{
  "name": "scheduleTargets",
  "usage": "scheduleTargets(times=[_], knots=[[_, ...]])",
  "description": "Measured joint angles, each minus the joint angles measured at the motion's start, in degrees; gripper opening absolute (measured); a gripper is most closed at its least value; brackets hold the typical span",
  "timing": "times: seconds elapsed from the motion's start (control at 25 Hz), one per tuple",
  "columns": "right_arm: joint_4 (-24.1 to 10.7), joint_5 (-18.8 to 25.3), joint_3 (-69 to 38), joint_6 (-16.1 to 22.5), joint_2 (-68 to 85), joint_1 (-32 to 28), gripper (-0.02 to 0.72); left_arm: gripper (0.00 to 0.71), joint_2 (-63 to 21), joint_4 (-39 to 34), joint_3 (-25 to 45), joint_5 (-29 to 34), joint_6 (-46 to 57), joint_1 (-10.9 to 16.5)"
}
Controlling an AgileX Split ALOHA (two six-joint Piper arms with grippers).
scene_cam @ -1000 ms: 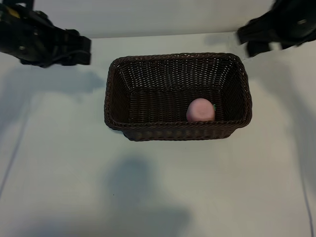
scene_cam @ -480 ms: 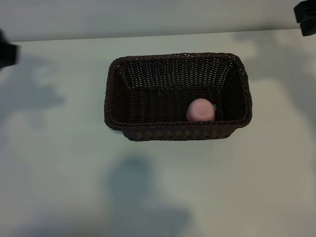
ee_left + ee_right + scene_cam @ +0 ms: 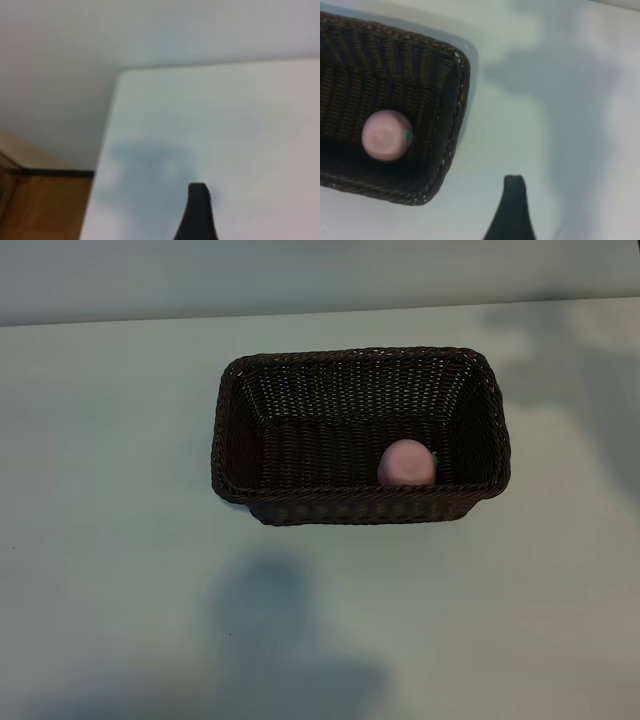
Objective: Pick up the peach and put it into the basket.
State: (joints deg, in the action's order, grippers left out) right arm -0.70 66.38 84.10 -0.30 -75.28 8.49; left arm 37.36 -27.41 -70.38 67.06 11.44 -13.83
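The pale-pink peach (image 3: 407, 462) lies inside the dark-brown wicker basket (image 3: 360, 508), against its near wall toward the right end, with its green stem pointing right. In the right wrist view the peach (image 3: 385, 135) sits near a corner of the basket (image 3: 447, 150). Of my right gripper's fingers (image 3: 514, 210) only one shows, over bare table beside the basket, holding nothing. Of my left gripper's fingers (image 3: 198, 212) likewise one shows, over a table corner far from the basket, with nothing held. Neither arm appears in the exterior view.
The white table (image 3: 120, 560) surrounds the basket on all sides. The left wrist view shows the table's rounded corner (image 3: 120, 80), with a wall and wooden floor (image 3: 45, 210) beyond it.
Both arms have pulled back out of the exterior view, the left one off to the left, the right one off to the upper right. Peach and basket have not moved.
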Motion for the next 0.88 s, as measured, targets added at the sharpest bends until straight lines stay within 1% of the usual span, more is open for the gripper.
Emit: scheduleTargets(times=[0.32, 0.4, 0.48, 0.6, 0.72, 0.88], knots=[[-0.06, 0.05, 0.0, -0.3, 0.12, 0.0, 0.595, 0.594, -9.48, -0.98, 0.0, 0.0, 0.12, 0.0], [-0.06, 0.05, 0.0, -0.44, 0.12, 0.0, 0.595, 0.594, -11.81, 1.85, 0.28, 0.0, -0.07, 0.0], [-0.06, 0.05, 0.0, -0.73, 0.12, 0.0, 0.595, 0.594, -13.8, 7.37, 2.22, 0.0, -1.95, 0.0], [-0.06, 0.05, 0.0, -0.98, 0.12, 0.0, 0.595, 0.594, -16.18, 14.92, 8.26, 0.0, -3.71, 0.0], [-0.06, 0.05, 0.0, -0.98, 0.12, 0.0, 0.595, 0.593, -18.2, 20.22, 17.08, -0.33, -4.18, 0.0], [-0.06, 0.05, 0.0, -1.16, 0.12, 0.0, 0.595, 0.593, -22.08, 25.15, 27.43, -4.98, -6.68, 0.0]])
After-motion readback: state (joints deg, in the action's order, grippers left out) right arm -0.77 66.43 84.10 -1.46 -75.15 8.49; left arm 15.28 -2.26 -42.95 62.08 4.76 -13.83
